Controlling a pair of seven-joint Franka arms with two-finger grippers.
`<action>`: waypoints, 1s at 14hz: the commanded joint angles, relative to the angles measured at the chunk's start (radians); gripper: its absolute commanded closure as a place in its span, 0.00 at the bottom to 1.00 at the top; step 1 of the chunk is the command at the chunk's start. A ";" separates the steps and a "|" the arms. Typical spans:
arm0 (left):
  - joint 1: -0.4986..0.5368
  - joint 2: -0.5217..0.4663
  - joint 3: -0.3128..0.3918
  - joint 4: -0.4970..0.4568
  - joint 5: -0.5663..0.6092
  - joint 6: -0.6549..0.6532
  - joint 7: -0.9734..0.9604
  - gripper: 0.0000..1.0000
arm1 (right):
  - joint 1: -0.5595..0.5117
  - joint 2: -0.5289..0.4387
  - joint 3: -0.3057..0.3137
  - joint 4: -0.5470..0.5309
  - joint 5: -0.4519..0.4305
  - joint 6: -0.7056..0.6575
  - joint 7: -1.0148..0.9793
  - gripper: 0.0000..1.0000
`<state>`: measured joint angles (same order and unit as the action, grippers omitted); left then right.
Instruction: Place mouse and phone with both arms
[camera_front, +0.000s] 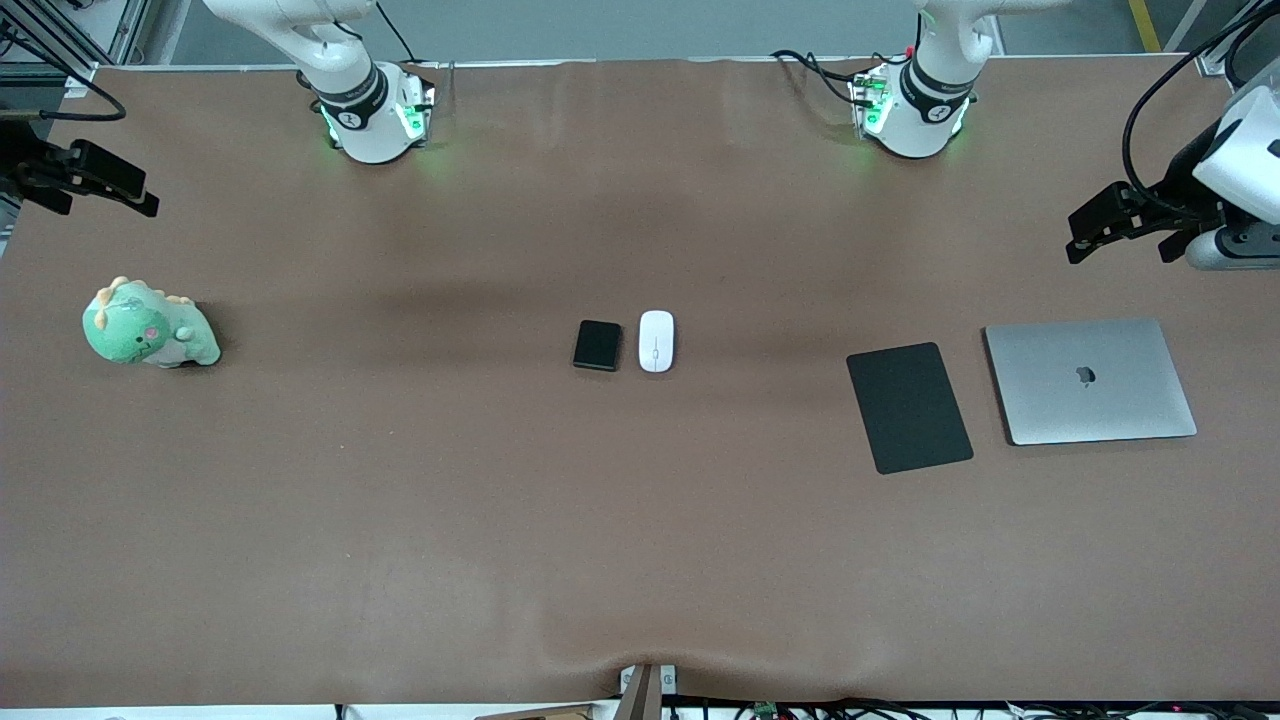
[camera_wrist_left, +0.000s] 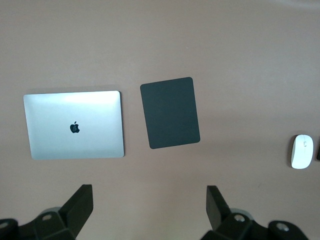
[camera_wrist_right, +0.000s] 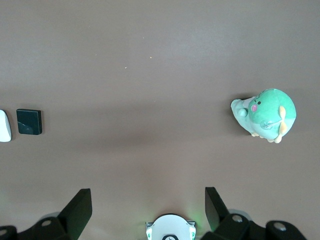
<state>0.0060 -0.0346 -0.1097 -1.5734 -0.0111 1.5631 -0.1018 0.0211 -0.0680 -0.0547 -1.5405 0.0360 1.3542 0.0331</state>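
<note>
The white oval mouse (camera_front: 656, 340) and the small black phone (camera_front: 598, 345) lie side by side at the table's middle, the phone toward the right arm's end. The mouse shows in the left wrist view (camera_wrist_left: 302, 151). The right wrist view shows the phone (camera_wrist_right: 29, 122) and the mouse's edge (camera_wrist_right: 4, 126). My left gripper (camera_front: 1120, 238) hangs open and empty over the table's left-arm end (camera_wrist_left: 148, 207). My right gripper (camera_front: 100, 192) hangs open and empty over the right-arm end (camera_wrist_right: 148, 207). Both are well away from the mouse and phone.
A black mouse pad (camera_front: 908, 407) (camera_wrist_left: 170, 112) and a closed silver laptop (camera_front: 1090, 380) (camera_wrist_left: 75, 125) lie toward the left arm's end. A green plush dinosaur (camera_front: 150, 325) (camera_wrist_right: 265, 115) sits toward the right arm's end. The right arm's base (camera_wrist_right: 170, 229) stands at the table's edge.
</note>
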 joint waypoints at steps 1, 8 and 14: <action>0.005 0.004 -0.001 0.021 0.008 -0.021 0.010 0.00 | -0.009 -0.003 0.003 -0.001 -0.008 -0.007 -0.013 0.00; 0.003 0.008 -0.002 0.015 0.008 -0.021 0.013 0.00 | -0.009 0.002 0.001 -0.001 -0.008 -0.007 -0.013 0.00; 0.000 0.038 -0.008 0.007 0.008 -0.023 0.014 0.00 | -0.010 0.004 0.001 0.003 -0.008 -0.006 -0.013 0.00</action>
<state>0.0041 -0.0046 -0.1135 -1.5792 -0.0111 1.5546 -0.1017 0.0208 -0.0646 -0.0576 -1.5415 0.0359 1.3537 0.0331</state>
